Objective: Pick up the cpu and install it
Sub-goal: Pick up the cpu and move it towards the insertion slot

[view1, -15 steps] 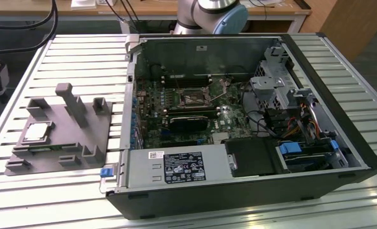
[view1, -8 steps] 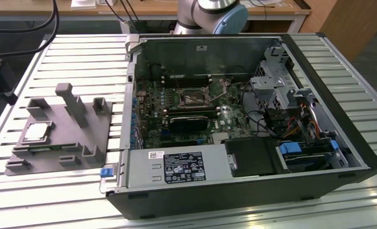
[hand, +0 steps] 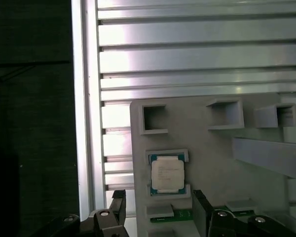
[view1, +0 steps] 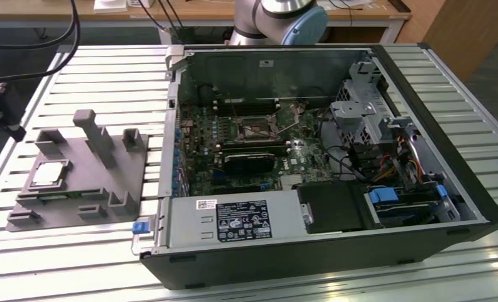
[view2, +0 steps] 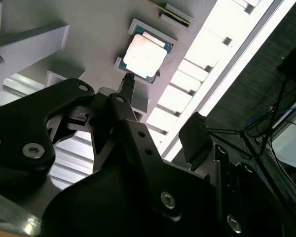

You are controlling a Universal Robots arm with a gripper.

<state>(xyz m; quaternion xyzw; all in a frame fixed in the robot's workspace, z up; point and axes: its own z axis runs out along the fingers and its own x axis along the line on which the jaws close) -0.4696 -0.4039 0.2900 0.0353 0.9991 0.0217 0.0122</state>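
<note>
In the exterior view, a grey plastic tray with upright blocks (view1: 85, 179) lies near the exterior view's left edge of the slatted aluminium tabletop (view1: 89, 69). The small flat square cpu with a dull silver-grey metal top (view1: 47, 174) sits flat in a shallow square recess of that tray, on the side towards the tabletop's edge. It is well apart from the black open computer case (view1: 316, 264), which takes up the middle of the tabletop and its side towards the exterior view's right. Inside the case lies a green circuit board (view1: 203, 170) with a square metal-framed socket (view1: 254, 129) near its middle. A grey metal power supply box (view1: 232, 221) fills the case's near corner. The pale grey and blue arm (view1: 282, 16) rises behind the case's far wall.

In both wrist views the black gripper (hand: 158, 200) (view2: 160, 106) hangs above the tray. Its jaws stand wide apart and grip nothing. The cpu (hand: 167, 173) (view2: 144, 55) rests in its recess just beyond the fingertips (hand: 119, 200), touching neither.
</note>
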